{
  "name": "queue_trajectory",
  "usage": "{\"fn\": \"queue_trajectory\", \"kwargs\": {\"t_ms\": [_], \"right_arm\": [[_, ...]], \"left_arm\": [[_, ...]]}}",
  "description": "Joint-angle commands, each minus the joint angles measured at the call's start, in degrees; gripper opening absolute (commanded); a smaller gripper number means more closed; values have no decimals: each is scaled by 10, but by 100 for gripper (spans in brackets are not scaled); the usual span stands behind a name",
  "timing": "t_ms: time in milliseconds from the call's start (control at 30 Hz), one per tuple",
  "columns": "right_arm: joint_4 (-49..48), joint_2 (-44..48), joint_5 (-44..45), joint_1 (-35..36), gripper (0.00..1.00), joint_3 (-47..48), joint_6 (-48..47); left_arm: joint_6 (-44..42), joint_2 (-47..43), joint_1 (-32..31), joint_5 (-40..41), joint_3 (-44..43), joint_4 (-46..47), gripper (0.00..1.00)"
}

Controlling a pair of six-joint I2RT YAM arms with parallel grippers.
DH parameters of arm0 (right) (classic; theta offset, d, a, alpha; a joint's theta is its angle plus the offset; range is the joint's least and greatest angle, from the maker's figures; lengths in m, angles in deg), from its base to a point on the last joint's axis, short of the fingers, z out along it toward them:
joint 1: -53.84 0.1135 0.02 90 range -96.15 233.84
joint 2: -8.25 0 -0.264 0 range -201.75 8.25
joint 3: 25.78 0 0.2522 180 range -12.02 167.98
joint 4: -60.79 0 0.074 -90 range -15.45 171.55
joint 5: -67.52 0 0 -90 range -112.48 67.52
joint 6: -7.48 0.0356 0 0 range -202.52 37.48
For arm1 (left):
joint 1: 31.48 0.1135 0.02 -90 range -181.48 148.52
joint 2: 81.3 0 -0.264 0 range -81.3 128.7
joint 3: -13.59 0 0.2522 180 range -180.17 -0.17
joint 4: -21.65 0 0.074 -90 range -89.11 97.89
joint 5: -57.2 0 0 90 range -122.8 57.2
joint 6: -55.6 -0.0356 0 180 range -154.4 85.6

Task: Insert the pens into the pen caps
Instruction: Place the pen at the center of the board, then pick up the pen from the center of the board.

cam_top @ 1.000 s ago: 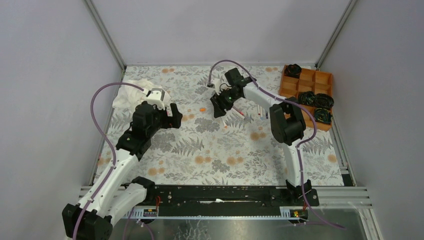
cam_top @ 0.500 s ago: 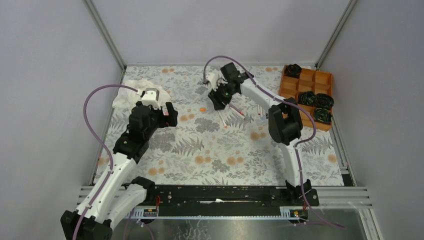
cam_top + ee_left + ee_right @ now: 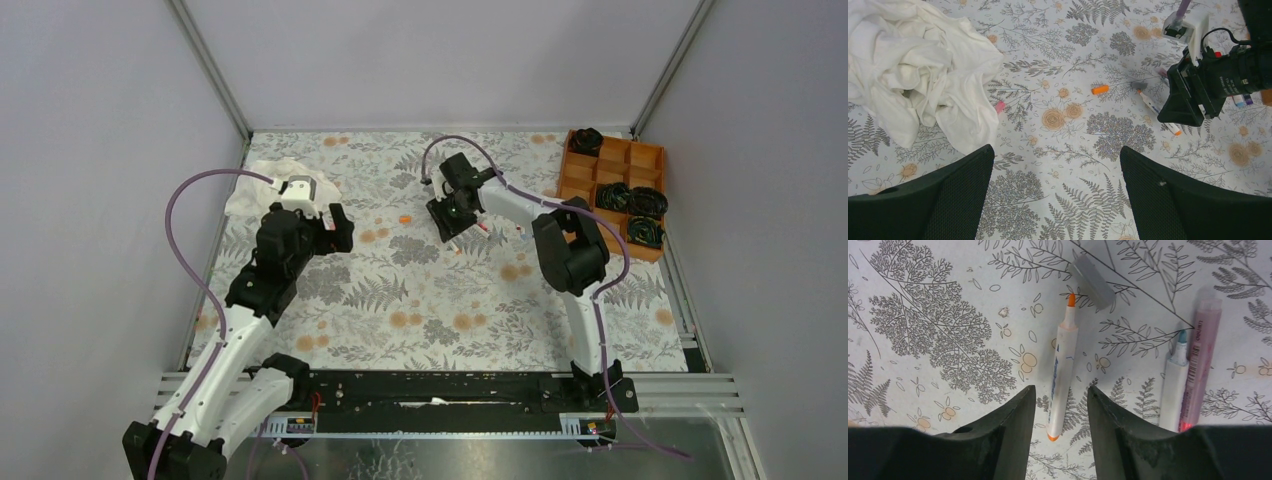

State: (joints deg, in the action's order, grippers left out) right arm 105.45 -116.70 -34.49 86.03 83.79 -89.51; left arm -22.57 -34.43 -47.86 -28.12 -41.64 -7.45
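Orange-tipped white pen [image 3: 1063, 370] lies right between the fingers of the right gripper [image 3: 1060, 396], parted slightly wider than the barrel and clamping nothing, with a grey cap [image 3: 1092, 282] just beyond the tip. This looks like the pick-up: lower, then squeeze. The left gripper [image 3: 1055, 165] gapes wide and empty, an orange cap [image 3: 1100, 89] well ahead.

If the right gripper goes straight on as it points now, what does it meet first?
Likely the white-barrelled pen with an orange tip, which lies straight ahead of the open right gripper.
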Motion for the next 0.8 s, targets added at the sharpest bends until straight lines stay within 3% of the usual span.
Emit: {"fn": "queue_trajectory", "kwargs": {"t_ms": [0, 300, 433, 533, 667, 767], "right_arm": [[14, -6, 42, 24, 44, 10, 0], [-23, 49, 165, 64, 39, -146, -60], [-44, 41, 170, 63, 8, -175, -68], [-44, 33, 141, 57, 0, -169, -63], [-50, 57, 61, 35, 0, -165, -52], [-86, 104, -3, 13, 0, -197, -42]], "left_arm": [[-4, -9, 5, -7, 6, 7, 99], [14, -10, 5, -43, 4, 20, 99], [65, -3, 5, -110, 8, 47, 98], [147, -2, 5, -173, 33, 94, 98], [322, -4, 5, -272, 130, 282, 95], [460, 20, 5, -306, 231, 473, 89]]}}
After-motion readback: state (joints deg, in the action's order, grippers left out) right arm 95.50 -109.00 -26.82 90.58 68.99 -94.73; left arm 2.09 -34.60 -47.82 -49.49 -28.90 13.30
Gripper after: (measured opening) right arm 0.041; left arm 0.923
